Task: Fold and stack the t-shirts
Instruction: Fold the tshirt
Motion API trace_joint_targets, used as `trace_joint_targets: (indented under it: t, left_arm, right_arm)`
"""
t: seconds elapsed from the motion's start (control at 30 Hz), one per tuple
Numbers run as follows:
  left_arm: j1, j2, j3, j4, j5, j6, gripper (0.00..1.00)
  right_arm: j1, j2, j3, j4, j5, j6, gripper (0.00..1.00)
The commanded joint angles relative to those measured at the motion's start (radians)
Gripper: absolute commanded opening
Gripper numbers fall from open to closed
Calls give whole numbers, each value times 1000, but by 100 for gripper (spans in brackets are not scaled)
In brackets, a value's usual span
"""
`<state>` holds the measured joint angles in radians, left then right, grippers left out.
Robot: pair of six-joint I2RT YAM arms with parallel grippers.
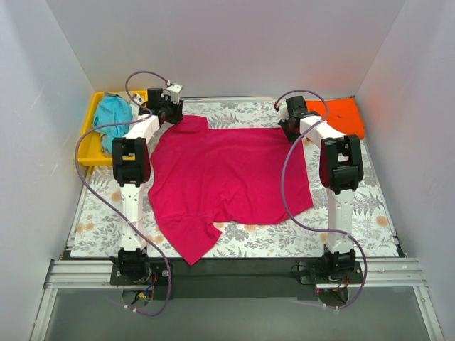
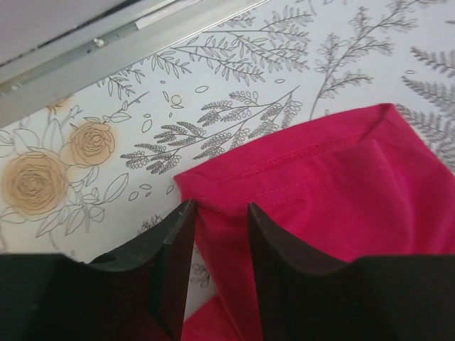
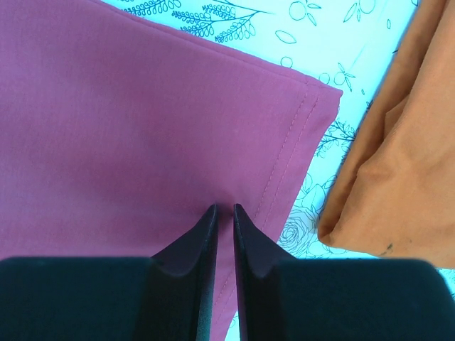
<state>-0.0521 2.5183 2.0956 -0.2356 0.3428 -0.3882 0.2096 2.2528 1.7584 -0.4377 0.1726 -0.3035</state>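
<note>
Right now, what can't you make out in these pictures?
Teal shirt: top view, bunched in the tray, partly behind the left arm and its cable; anything beneath is hidden.
Orange shirt: top view, partly behind the right arm; right wrist view, cut off by the edge.
Grip on the pink shirt: right wrist view, the right claw covers its own contact.

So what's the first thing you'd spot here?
A big magenta t-shirt spread across the middle of the flowery table. The left gripper is opening over one far corner of it, and the right gripper is nearly shut at the other. An orange t-shirt sits far right, a yellow tray far left.
</note>
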Motion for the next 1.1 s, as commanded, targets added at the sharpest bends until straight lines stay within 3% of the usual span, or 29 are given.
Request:
trace_joint_targets:
  t: [0.0,0.17,0.3,0.53,0.7,0.8,0.93,1.07]
  left_arm:
    - [3,17,90,38,-22,-11,35]
    - [5,-39,74,39,-34,-72,39]
    - [18,-226,-107,82,-62,-110,40]
    - [28,-420,-299,-125,-22,-98,39]
    - [29,-634,-523,-276,67,-69,38]
    - [29,-731,-672,-356,73,-31,35]
    - [29,-834,-851,-381,52,1,34]
    - [29,-881,-983,-372,36,5,34]
  right_arm:
    - [-4,37,27,-6,10,-3,18]
    - [-4,14,24,-7,2,-6,18]
    - [-6,-56,38,-16,-54,-14,22]
    - [-4,-235,-22,-114,-225,-78,43]
    - [-4,-419,-233,-238,-324,-175,42]
    - [-4,-527,-414,-286,-347,-227,35]
    - [-1,-610,-589,-337,-352,-261,27]
    - [-1,-631,-675,-351,-325,-276,27]
